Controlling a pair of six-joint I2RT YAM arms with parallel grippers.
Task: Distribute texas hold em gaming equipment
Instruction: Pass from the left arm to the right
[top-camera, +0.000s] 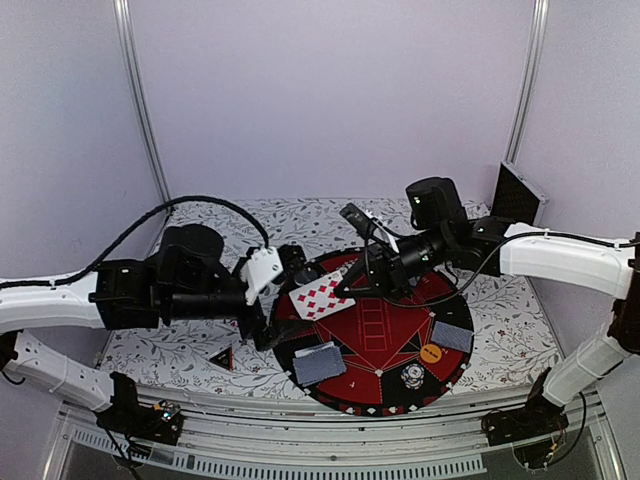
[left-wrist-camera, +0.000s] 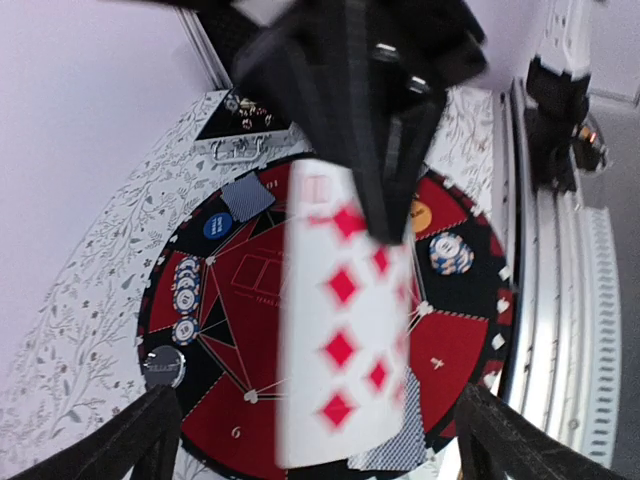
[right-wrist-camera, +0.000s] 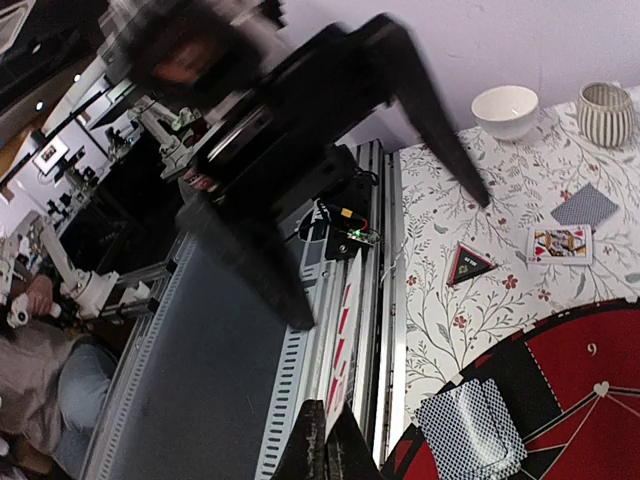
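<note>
My right gripper (top-camera: 350, 284) is shut on a white playing card with red diamonds (top-camera: 320, 297) and holds it face up above the left side of the round mat (top-camera: 385, 330). The right wrist view shows the card edge-on (right-wrist-camera: 343, 375) between its closed fingers (right-wrist-camera: 335, 450). My left gripper (top-camera: 280, 300) is open, its jaws wide apart beside the card (left-wrist-camera: 345, 330), not touching it. Grey-blue card piles (top-camera: 318, 363) (top-camera: 452, 335), an orange disc (top-camera: 431, 352) and a chip stack (top-camera: 412, 376) lie on the mat. A black-red triangle (top-camera: 222, 357) lies on the cloth.
More chips (left-wrist-camera: 187, 290), a blue disc (left-wrist-camera: 217, 226) and a dark disc (left-wrist-camera: 163, 367) sit on the mat's far side. A face-up card (right-wrist-camera: 560, 243), a face-down card (right-wrist-camera: 585, 206), a white bowl (right-wrist-camera: 504, 108) and a ribbed cup (right-wrist-camera: 606, 112) lie off the mat. Metal rail at front (top-camera: 300, 435).
</note>
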